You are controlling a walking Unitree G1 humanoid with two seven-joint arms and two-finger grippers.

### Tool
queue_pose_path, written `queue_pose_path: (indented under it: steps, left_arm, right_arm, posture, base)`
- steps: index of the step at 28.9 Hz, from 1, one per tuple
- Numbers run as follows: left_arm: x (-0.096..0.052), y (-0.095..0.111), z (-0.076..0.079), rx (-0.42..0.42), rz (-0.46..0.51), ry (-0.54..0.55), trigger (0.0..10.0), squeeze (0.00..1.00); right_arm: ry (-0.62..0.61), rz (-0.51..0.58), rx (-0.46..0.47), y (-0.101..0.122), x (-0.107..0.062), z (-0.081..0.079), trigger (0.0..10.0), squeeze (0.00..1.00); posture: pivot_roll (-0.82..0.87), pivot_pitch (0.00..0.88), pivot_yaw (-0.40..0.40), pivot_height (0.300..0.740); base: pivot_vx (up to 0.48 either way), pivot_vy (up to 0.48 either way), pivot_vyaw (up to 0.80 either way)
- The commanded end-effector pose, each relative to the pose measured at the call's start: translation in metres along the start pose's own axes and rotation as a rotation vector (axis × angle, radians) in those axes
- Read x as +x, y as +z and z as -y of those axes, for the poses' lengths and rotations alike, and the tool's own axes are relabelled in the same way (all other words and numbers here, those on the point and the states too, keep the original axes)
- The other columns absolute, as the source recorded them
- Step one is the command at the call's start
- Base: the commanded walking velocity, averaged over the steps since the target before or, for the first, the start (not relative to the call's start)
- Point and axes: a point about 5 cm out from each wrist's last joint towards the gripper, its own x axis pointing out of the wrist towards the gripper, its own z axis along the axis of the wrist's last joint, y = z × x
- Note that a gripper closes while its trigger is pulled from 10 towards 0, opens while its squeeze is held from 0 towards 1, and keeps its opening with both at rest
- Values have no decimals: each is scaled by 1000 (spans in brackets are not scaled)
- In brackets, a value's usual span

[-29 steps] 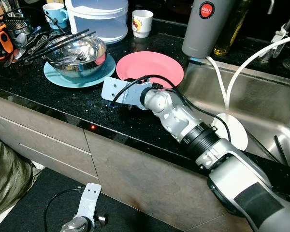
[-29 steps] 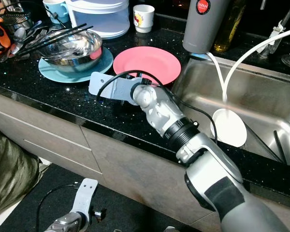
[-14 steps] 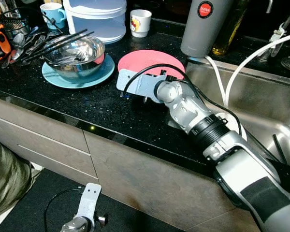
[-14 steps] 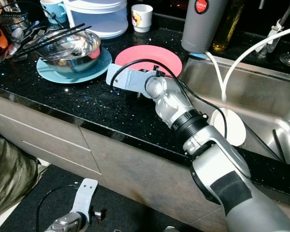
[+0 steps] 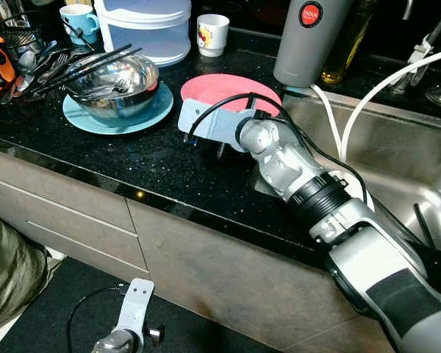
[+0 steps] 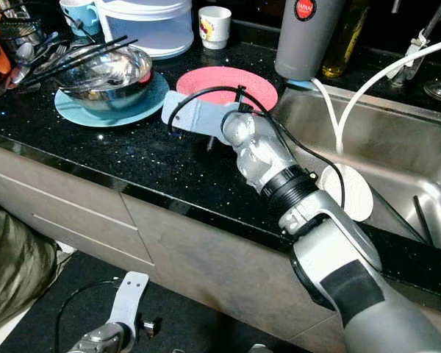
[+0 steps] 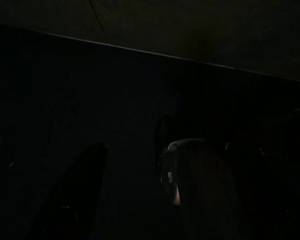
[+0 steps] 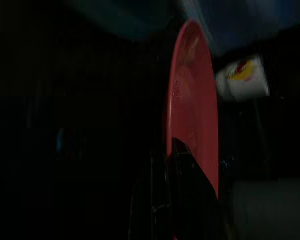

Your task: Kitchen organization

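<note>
A pink plate (image 5: 228,87) lies tilted on the black counter (image 5: 147,158), beside the sink. My right arm reaches across the counter, and its wrist plate covers the plate's near rim. My right gripper (image 5: 219,147) sits at that rim. In the right wrist view the pink plate (image 8: 192,100) stands edge-on, and the right gripper (image 8: 171,150) is shut with the rim between its fingers. My left gripper (image 7: 135,190) hangs idle low by the cabinet front, its fingers apart in the dark left wrist view.
Left of the pink plate, a steel bowl (image 5: 114,77) holding chopsticks rests on a blue plate (image 5: 95,118). Behind stand a white container (image 5: 143,29), two mugs (image 5: 212,33) and a grey flask (image 5: 309,37). The sink (image 5: 397,154) on the right holds a white plate (image 5: 356,198) and hoses.
My right gripper has moved from the bare counter in front of the pink plate up and to the right, to the plate's near rim. The left arm stays hanging.
</note>
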Motion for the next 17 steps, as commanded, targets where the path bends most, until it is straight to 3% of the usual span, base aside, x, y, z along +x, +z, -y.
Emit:
queue_pose_path:
  steps: [1, 2, 6, 7, 9, 10, 13, 15, 16, 17]
  left_arm:
    - [-1, -8, 2, -6, -25, -3, 10000, 0]
    - [-1, -8, 2, -6, -25, -3, 10000, 0]
    - [-1, -8, 1, -5, -25, -3, 10000, 0]
    - [-1, -8, 1, -5, -25, -3, 10000, 0]
    - [-1, -8, 1, -4, -26, -3, 10000, 0]
    - [-1, -8, 1, -4, -26, -3, 10000, 0]
    - [-1, -8, 0, -1, -28, -4, 10000, 0]
    - [-1, -8, 0, 0, -29, -4, 10000, 0]
    - [-1, -8, 0, 0, -29, -4, 10000, 0]
    - [-1, -8, 0, 1, -29, -4, 10000, 0]
  right_arm:
    - [-88, 139, 126, 16, -4, 13, 0, 0]
    - [-88, 139, 126, 16, -4, 13, 0, 0]
    - [-248, 360, 504, 25, -18, 41, 0, 0]
    - [-248, 360, 504, 25, -18, 41, 0, 0]
    - [-285, 429, 658, 23, -25, 49, 0, 0]
    - [-285, 429, 658, 23, -25, 49, 0, 0]
    - [-283, 559, 911, 23, -34, 56, 0, 0]
    - [-214, 729, 1138, 29, -45, 61, 0, 0]
    - [-214, 729, 1138, 29, -45, 61, 0, 0]
    - [-176, 805, 1213, 31, -50, 63, 0, 0]
  posture:
    - [8, 130, -56, 740]
    - [8, 130, -56, 740]
    - [8, 131, -48, 740]
    - [8, 131, -48, 740]
    - [6, 133, -46, 740]
    - [6, 133, -46, 740]
    - [5, 134, -42, 740]
    - [4, 133, -40, 740]
    - [4, 133, -40, 740]
    - [4, 133, -40, 740]
  base:
    - [0, 0, 0]
    - [0, 0, 0]
    - [0, 0, 0]
    - [0, 0, 0]
    - [0, 0, 0]
    - [0, 0, 0]
    - [0, 0, 0]
    - [0, 0, 0]
    - [0, 0, 0]
    - [0, 0, 0]
